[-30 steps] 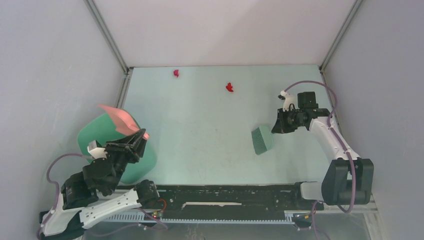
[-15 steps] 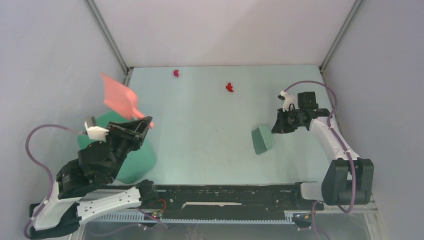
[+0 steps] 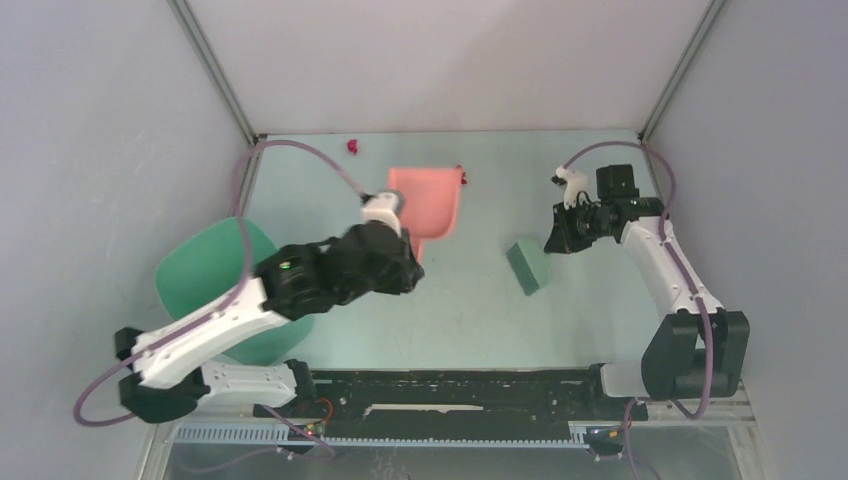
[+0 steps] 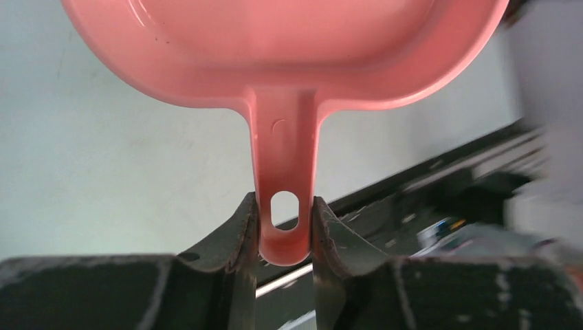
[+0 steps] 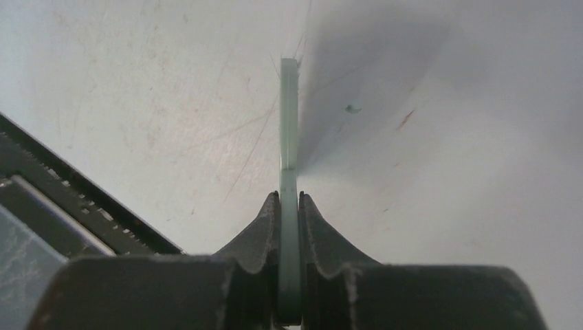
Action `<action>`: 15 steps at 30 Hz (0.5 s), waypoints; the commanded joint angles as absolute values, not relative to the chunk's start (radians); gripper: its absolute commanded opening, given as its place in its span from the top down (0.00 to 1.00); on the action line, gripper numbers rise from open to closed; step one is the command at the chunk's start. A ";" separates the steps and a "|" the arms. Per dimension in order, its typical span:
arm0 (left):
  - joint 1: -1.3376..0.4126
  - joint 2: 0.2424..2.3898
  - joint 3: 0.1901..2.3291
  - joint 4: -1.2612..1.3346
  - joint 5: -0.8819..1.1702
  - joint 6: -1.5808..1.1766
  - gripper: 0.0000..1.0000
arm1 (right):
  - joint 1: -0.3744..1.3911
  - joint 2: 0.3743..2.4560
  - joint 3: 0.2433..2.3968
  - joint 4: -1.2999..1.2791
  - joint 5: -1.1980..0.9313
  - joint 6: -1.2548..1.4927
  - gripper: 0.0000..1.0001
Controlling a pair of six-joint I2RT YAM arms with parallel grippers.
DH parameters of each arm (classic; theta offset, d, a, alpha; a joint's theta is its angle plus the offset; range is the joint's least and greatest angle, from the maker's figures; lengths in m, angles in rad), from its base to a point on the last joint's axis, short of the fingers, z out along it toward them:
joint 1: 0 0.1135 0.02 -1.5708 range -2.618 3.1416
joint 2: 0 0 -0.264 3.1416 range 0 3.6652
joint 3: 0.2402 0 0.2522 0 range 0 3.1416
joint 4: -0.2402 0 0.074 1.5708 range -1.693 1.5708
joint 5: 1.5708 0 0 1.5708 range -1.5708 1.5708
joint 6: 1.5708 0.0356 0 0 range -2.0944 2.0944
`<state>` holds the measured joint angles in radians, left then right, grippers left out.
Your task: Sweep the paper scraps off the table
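On the pale green table [image 3: 450, 320], a magenta paper scrap [image 3: 351, 146] lies at the far edge. A red scrap [image 3: 462, 177] peeks out at the far right corner of the pink dustpan [image 3: 427, 198]. My left gripper [image 3: 408, 262] is shut on the end of the dustpan's handle [image 4: 284, 206], and the pan [image 4: 289, 48] points away from me. My right gripper [image 3: 556, 240] is shut on the thin handle [image 5: 289, 124] of the green brush [image 3: 527, 266], whose head is held above the table, right of centre.
A darker green round bin [image 3: 205, 275] stands off the table's left edge, partly under my left arm. Grey walls close in the far, left and right sides. A black rail [image 3: 450, 385] runs along the near edge.
My left arm has swung from above the bin out over the middle of the table, carrying the dustpan up to the red scrap. The right arm and brush have shifted slightly farther away.
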<state>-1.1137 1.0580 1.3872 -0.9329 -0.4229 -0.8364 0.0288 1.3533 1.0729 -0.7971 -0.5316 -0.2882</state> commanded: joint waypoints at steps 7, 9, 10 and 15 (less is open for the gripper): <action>-1.120 1.143 1.120 -1.052 -0.317 -0.662 1.00 | 0.157 1.443 1.460 -0.834 -0.376 -0.684 1.00; -1.120 1.155 1.063 -1.026 -0.298 -0.667 1.00 | 0.218 1.485 1.504 -0.786 -0.317 -0.735 1.00; -1.120 1.163 1.040 -1.014 -0.285 -0.669 1.00 | 0.243 1.502 1.521 -0.756 -0.290 -0.753 1.00; -1.120 1.214 0.969 -1.000 -0.219 -0.669 1.00 | 0.364 1.631 1.586 -0.580 -0.098 -0.825 1.00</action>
